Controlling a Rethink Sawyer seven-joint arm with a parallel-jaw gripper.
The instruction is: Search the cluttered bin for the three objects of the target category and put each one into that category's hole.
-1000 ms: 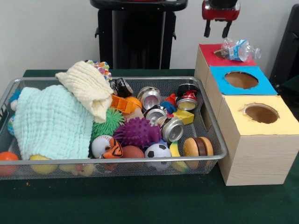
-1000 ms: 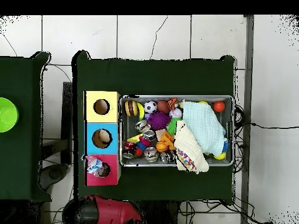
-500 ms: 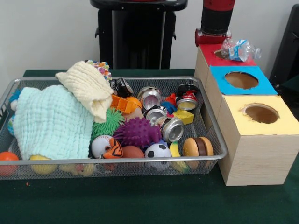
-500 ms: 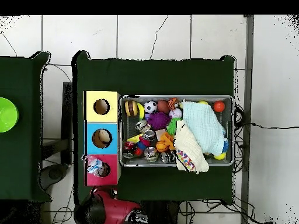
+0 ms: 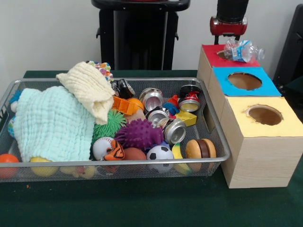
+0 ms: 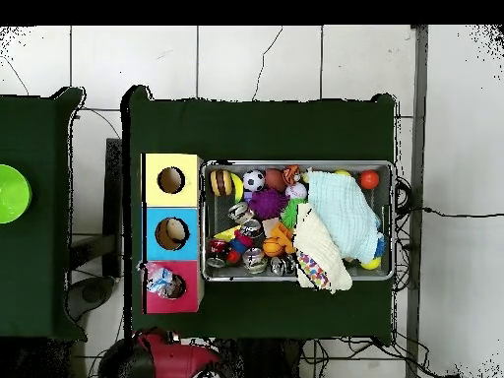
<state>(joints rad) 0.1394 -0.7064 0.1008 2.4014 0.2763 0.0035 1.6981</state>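
A crushed clear plastic bottle [image 5: 242,49] [image 6: 158,282] lies on top of the red box [image 5: 213,51] [image 6: 187,295], partly over its hole. The blue box [image 5: 267,87] and yellow box [image 5: 289,125] stand in the same row with open holes. Several dented metal cans [image 5: 174,130] [image 6: 254,258] lie in the wire bin [image 5: 222,153] among balls and toys. A red and black part of the arm [image 5: 228,22] hangs behind the red box. The gripper itself shows in the front view.
A pale green cloth [image 5: 52,123] [image 6: 345,212] and a cream cloth [image 5: 90,87] cover the bin's other half. A purple spiky ball [image 5: 139,133], a soccer ball [image 5: 160,153] and a toy burger [image 5: 200,149] lie near the cans. A green bowl [image 6: 10,192] sits on a side table.
The open gripper seen above the bottle a second ago is still in the picture. An arm segment swung in behind the red box and shifted right. The bottle stayed put.
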